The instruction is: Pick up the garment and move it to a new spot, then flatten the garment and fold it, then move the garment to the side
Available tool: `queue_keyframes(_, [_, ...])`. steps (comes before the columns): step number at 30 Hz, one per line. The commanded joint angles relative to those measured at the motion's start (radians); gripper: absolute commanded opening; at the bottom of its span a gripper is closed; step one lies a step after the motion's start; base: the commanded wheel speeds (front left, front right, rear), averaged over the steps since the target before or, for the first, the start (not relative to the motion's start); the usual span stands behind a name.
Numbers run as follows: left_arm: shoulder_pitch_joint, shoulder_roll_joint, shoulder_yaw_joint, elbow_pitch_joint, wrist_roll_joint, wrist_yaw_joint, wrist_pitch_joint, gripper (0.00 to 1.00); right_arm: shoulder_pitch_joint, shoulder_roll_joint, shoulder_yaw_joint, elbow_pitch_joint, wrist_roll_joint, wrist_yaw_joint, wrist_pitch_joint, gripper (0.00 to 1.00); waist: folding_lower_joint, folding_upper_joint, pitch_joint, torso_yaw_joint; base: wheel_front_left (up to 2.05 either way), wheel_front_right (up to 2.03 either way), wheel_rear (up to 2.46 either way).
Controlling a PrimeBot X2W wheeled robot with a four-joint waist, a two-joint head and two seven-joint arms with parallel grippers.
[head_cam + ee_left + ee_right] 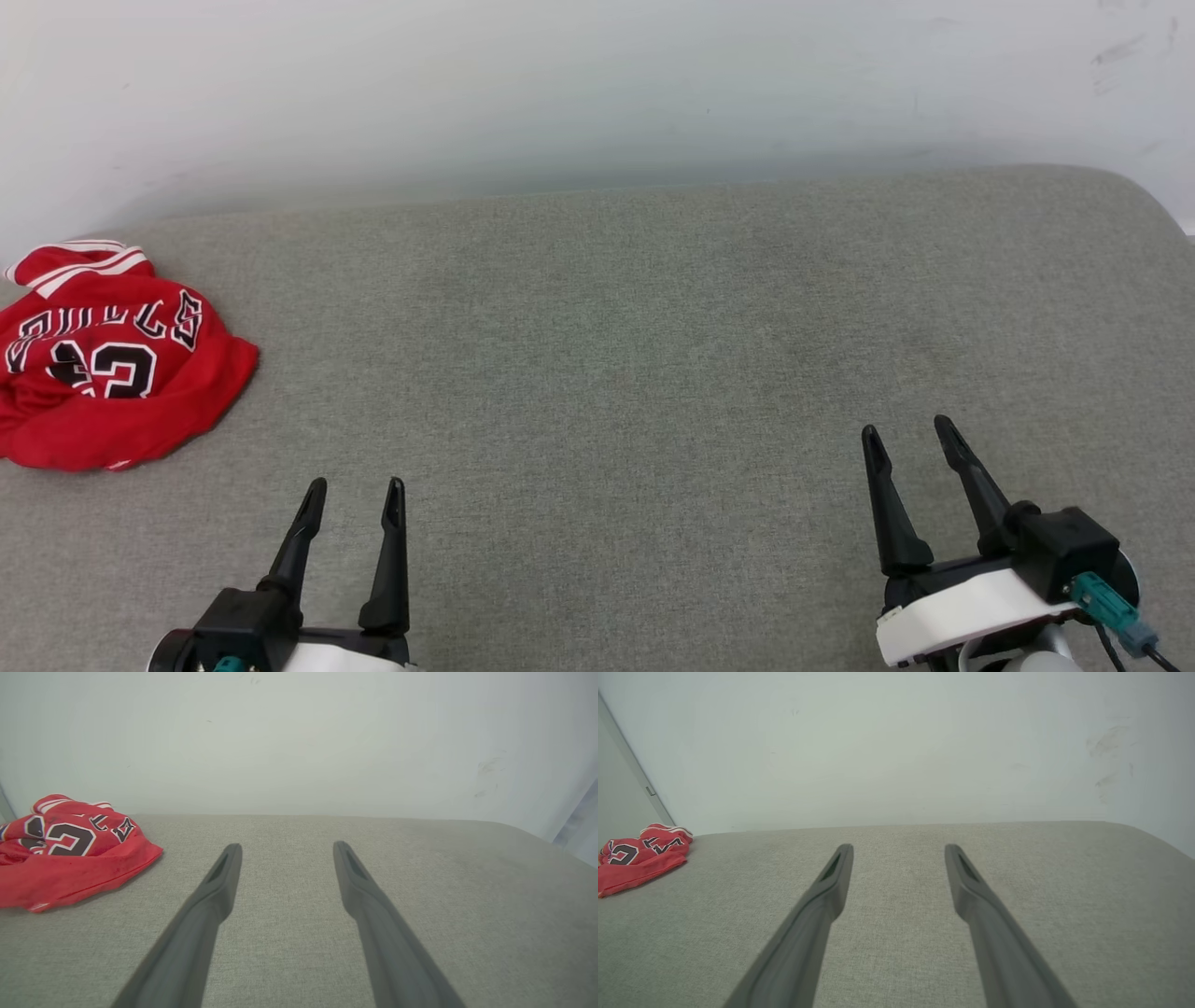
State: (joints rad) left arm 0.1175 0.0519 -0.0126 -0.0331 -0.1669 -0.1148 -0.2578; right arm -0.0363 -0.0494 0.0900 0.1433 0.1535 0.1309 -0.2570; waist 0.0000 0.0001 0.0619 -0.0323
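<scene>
The left gripper is held raised with its fingers spread, nothing caught between them. The right gripper is likewise parted and empty, its fingers tilted slightly leftward. Both are poised over the grey fabric surface. The red Bulls jersey is seen crumpled on that surface at far left, near the white wall, well apart from both grippers.

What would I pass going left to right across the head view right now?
garment, crumpled at the far left edge → left end effector, open → right end effector, open, all over the grey cushion.
</scene>
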Motion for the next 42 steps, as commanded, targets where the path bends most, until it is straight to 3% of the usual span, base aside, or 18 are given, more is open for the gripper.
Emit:
queue_keyframes(1, [-0.007,-0.002,0.0,-0.001,0.015,-0.002,-0.006,1.0,-0.009,-0.002,0.002,0.001,-0.012,0.0,-0.007,1.0,0.0,-0.0001,0.001,0.0,0.0,0.0,0.0])
queue_keyframes(22, [-0.022,-0.002,0.008,0.02,0.022,-0.014,-0.008,1.0,-0.003,-0.002,0.002,-0.012,-0.032,0.0,-0.009,1.0,0.0,-0.0001,-0.004,0.03,0.0,0.0,0.0])
queue_keyframes(42, [0.025,-0.002,0.101,0.004,0.019,-0.015,-0.008,1.0,0.03,-0.001,0.077,0.011,-0.021,0.0,-0.009,1.0,0.0,-0.0001,-0.043,0.32,0.0,0.0,0.0])
